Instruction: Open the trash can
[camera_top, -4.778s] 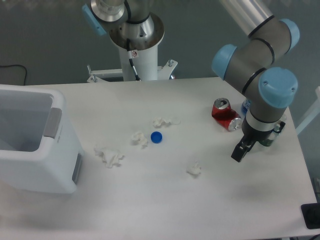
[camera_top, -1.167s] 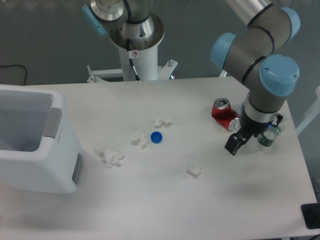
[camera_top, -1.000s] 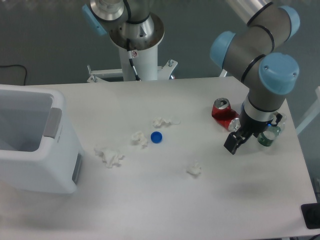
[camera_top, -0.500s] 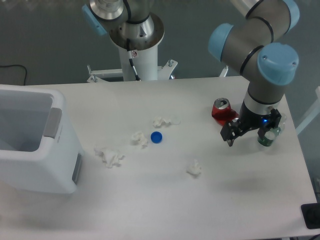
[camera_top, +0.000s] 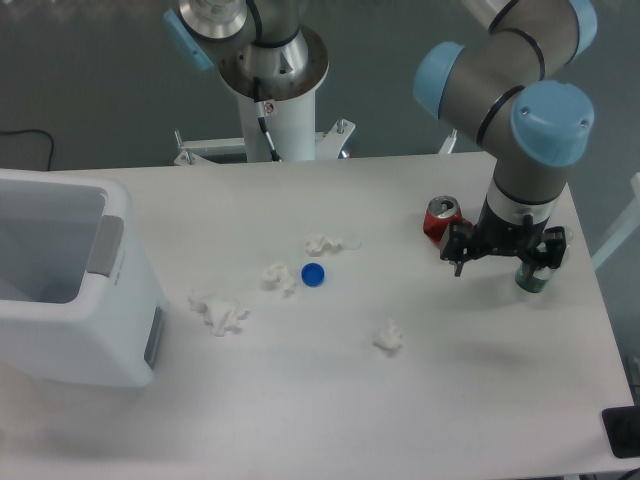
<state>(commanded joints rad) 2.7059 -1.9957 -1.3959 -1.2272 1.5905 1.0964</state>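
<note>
The trash can (camera_top: 70, 300) is a large white boxy bin at the table's left edge. Its top stands open and I see into its pale interior. A grey button strip (camera_top: 104, 246) runs along its right rim and a grey slot (camera_top: 153, 335) marks its right side. My gripper (camera_top: 503, 260) hangs far to the right over the table, between a red crushed soda can (camera_top: 440, 220) and a green bottle (camera_top: 531, 276). Its two dark fingers stand spread apart with nothing between them. It is far from the bin.
A blue bottle cap (camera_top: 313, 274) and several crumpled white tissue wads (camera_top: 218, 312) (camera_top: 388, 338) (camera_top: 330, 243) lie mid-table. The arm's white base post (camera_top: 270, 90) stands at the back. The table's right edge runs close to the gripper.
The gripper has turned at the wrist and risen slightly toward the soda can, so both fingers now show side by side. The trash can and litter have not moved.
</note>
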